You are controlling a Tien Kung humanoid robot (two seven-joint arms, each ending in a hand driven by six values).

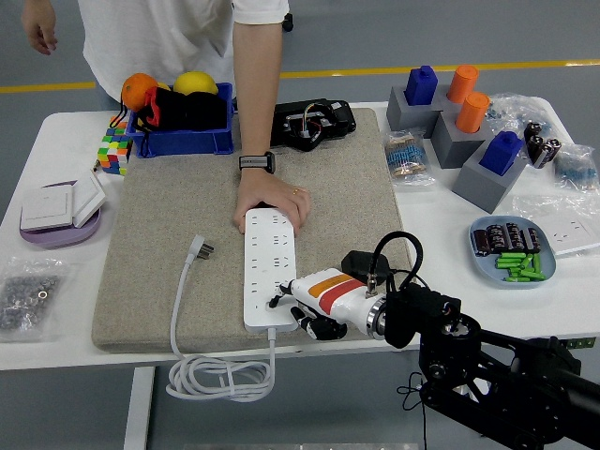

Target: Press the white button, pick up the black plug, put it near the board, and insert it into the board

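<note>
A white power strip (pixel 270 253) lies lengthwise on the grey mat (pixel 169 216). A person's hand (pixel 271 199) rests on its far end and holds it down. My right hand (pixel 298 307), white with an orange and red band, sits at the strip's near right corner. Its black fingers (pixel 319 326) are curled under, and one thin finger touches the strip's near end. The white button is hidden. The black plug (pixel 357 262) lies on the mat's right edge just behind my wrist, and my wrist's own black cable loops up over it. My left arm is out of sight.
The strip's own white plug (pixel 199 249) lies on the mat, and its cord coils below the table edge (pixel 220 375). A blue bin (pixel 183 141) with fruit and a black device (pixel 314 120) stand at the back. A blue plate (pixel 514 251) of batteries is at right.
</note>
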